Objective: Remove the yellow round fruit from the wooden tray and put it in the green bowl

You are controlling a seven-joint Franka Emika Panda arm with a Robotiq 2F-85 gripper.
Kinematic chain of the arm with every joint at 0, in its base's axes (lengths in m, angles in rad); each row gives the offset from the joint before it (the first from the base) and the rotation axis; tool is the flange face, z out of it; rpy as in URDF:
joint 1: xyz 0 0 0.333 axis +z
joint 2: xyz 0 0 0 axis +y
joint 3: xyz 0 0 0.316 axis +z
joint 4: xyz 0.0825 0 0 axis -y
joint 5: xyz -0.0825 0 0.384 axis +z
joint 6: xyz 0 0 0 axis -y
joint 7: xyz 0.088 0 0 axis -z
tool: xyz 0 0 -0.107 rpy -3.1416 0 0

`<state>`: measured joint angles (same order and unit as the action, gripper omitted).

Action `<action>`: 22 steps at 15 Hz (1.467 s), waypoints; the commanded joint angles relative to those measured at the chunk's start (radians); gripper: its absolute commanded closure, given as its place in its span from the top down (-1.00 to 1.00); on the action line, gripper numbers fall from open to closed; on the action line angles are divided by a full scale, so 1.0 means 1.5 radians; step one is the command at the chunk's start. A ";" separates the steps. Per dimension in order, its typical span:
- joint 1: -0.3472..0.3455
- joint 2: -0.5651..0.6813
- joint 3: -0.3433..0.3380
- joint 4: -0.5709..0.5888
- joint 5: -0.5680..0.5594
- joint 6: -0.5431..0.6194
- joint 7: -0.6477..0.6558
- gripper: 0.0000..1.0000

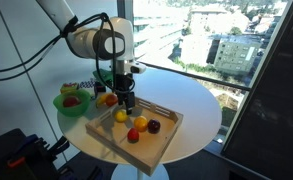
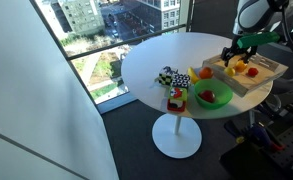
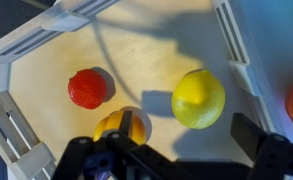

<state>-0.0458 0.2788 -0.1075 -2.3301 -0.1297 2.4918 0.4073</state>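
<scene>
The yellow round fruit lies on the floor of the wooden tray, and it also shows in an exterior view. My gripper is open and empty just above the tray, its fingers on either side of the fruit but short of it. In both exterior views the gripper hangs over the tray. The green bowl stands on the table beside the tray and holds a red thing.
A red fruit, an orange-yellow fruit and a dark fruit share the tray. Small toys and a red box sit on the round white table near the bowl. Windows lie beyond the table.
</scene>
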 commanded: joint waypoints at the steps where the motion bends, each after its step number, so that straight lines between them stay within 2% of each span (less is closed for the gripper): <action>1: 0.017 0.021 -0.011 0.017 0.010 0.010 0.020 1.00; 7: 0.029 0.033 -0.021 0.011 0.015 0.038 0.053 1.00; 16: 0.027 0.056 -0.020 0.010 0.067 0.056 0.046 1.00; 18: 0.028 0.060 -0.021 0.012 0.074 0.056 0.047 0.49; 22: 0.028 0.064 -0.023 0.012 0.084 0.052 0.045 -0.19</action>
<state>-0.0159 0.3680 -0.1267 -2.3238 -0.0242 2.5674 0.4766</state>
